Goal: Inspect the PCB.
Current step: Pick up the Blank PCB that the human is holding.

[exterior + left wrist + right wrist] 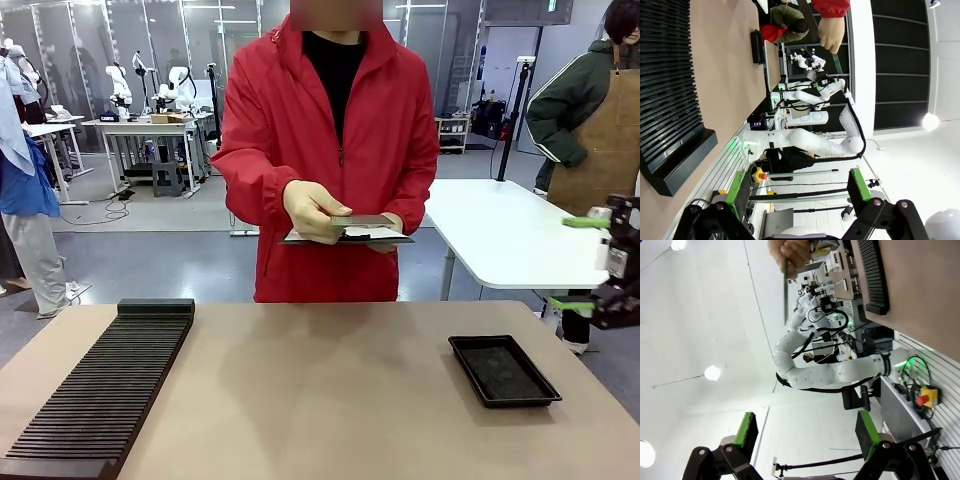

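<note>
Because its jaws are spread wide, the left gripper [796, 187] shows both green pads [857, 182] well apart with nothing between them. The right gripper [805, 429] is in the same state: jaws fully spread, pads clear of any object. In the front view this gripper hangs at the right edge of the scene, raised above table level, with its fingers pointing left.

The table [320, 400] carries two items. A shallow black tray [503, 370] lies on the near right part, below and to the left of the right gripper and well apart from it. A long black slotted rack [110, 390] runs along the left side from near to far.

The PCB [365, 221] is not on the table. A person in a red jacket [330, 130] stands at the far side and holds it roughly level, well above the tabletop and just over a clipboard [345, 238]. The upper hand [312, 210] grips the left end of the PCB. The lower hand [390, 228] supports the clipboard from the right. Both wrist views show the PCB edge-on as a thin dark-green strip in the person's hand, far from either gripper.
</note>
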`<state>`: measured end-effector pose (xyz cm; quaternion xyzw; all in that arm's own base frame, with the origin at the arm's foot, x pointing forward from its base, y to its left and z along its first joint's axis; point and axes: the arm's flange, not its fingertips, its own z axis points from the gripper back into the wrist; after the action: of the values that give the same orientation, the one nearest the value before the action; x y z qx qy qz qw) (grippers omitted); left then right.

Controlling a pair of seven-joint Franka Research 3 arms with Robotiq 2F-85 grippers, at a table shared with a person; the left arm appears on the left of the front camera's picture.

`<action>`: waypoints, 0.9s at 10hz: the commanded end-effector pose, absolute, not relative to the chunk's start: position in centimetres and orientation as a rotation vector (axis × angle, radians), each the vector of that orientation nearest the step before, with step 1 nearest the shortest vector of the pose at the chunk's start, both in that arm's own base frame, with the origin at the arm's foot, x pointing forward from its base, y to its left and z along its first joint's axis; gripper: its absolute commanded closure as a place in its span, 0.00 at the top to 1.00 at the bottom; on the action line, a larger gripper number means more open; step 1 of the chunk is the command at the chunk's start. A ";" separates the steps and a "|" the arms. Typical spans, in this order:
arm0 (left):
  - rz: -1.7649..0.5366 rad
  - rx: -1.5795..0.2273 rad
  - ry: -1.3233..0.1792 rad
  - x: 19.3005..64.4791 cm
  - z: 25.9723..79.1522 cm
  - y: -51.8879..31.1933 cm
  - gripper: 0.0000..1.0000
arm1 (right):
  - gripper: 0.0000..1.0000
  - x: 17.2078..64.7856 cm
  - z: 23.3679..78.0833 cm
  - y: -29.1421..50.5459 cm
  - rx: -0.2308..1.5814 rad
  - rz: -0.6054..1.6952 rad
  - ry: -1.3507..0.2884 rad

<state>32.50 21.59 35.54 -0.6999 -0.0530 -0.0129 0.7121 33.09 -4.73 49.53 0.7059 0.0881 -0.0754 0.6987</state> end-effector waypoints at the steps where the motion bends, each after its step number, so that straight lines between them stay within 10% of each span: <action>1: -0.028 -1.552 -0.120 32.5 35.6 21.7 1.00 | 1.00 34.4 51.8 -1.7 1.564 -0.251 0.242; 9: -0.028 -1.552 -0.120 32.5 35.6 21.7 1.00 | 1.00 38.6 53.1 10.2 1.493 -0.240 0.462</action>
<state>32.50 21.59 35.54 -0.6999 -0.0530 -0.0128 0.7121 37.68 9.15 52.53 0.6706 0.1969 -0.0958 0.7088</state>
